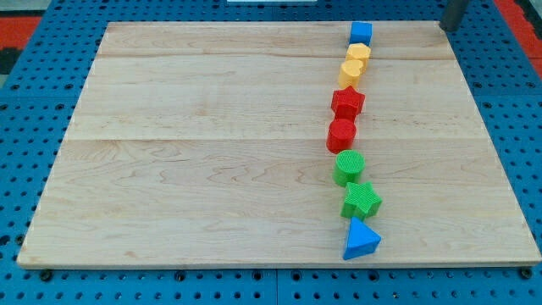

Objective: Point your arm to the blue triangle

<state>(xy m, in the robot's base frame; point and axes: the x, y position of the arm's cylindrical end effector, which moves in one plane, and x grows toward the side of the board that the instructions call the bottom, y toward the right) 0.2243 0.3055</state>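
Note:
The blue triangle (362, 240) lies near the board's bottom edge, right of centre, at the lower end of a line of blocks. My tip (450, 28) is at the view's top right, just past the board's top right corner, far above and to the right of the blue triangle. It touches no block.
Above the triangle, in a line going up: a green star (362, 200), a green cylinder (349, 166), a red cylinder (341, 134), a red star (347, 102), two yellow blocks (353, 70) (358, 54) and a blue cube (362, 33). The wooden board (203, 152) lies on a blue pegboard.

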